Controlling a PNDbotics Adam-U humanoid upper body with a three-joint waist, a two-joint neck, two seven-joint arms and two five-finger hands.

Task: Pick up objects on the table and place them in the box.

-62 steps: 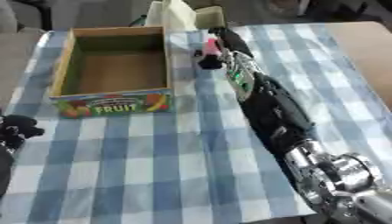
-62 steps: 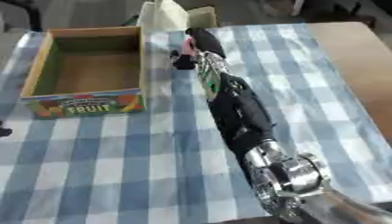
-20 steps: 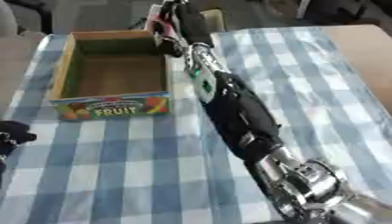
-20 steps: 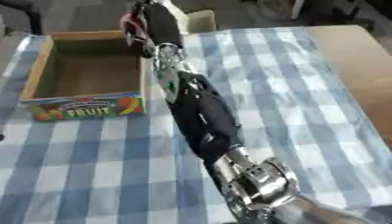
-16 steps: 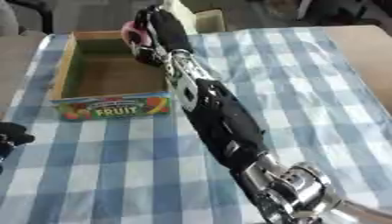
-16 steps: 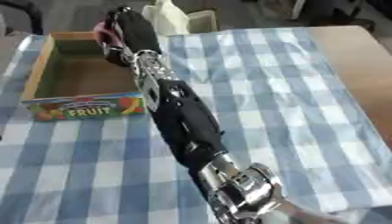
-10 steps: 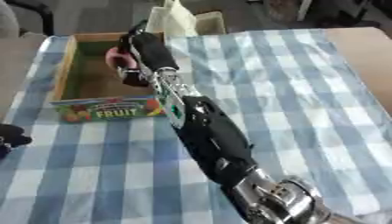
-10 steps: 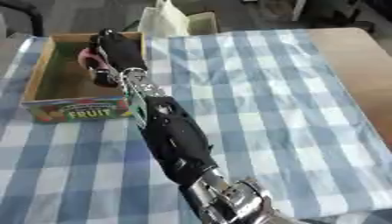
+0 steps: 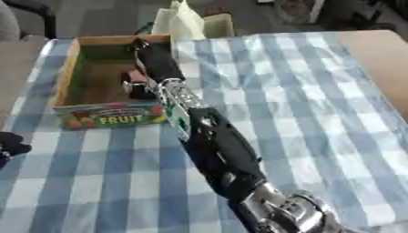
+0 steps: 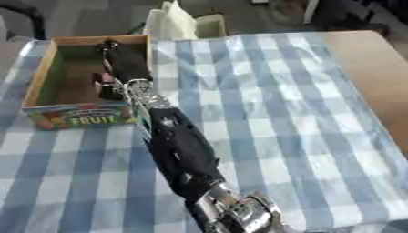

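Observation:
A cardboard box [image 9: 112,116] with "FRUIT" printed on its front wall stands at the table's far left. My right arm stretches from the bottom centre up across the cloth into it. My right hand [image 9: 154,61] is inside the box by its right wall, fingers curled round a small pink object [image 9: 133,78] held low over the box floor. The rest of the box floor looks bare. My left hand [image 9: 9,144] shows as a dark shape at the left edge, away from the box.
A blue-and-white checked cloth [image 9: 303,113] covers the table, with bare wood [image 9: 379,54] at the far right. Behind the box stands a cream folded thing [image 9: 180,21] next to a small tan container [image 9: 217,23].
My right arm has swung left from the back middle of the table, carrying the pink object over the box's right wall and down inside. The left hand has stayed put.

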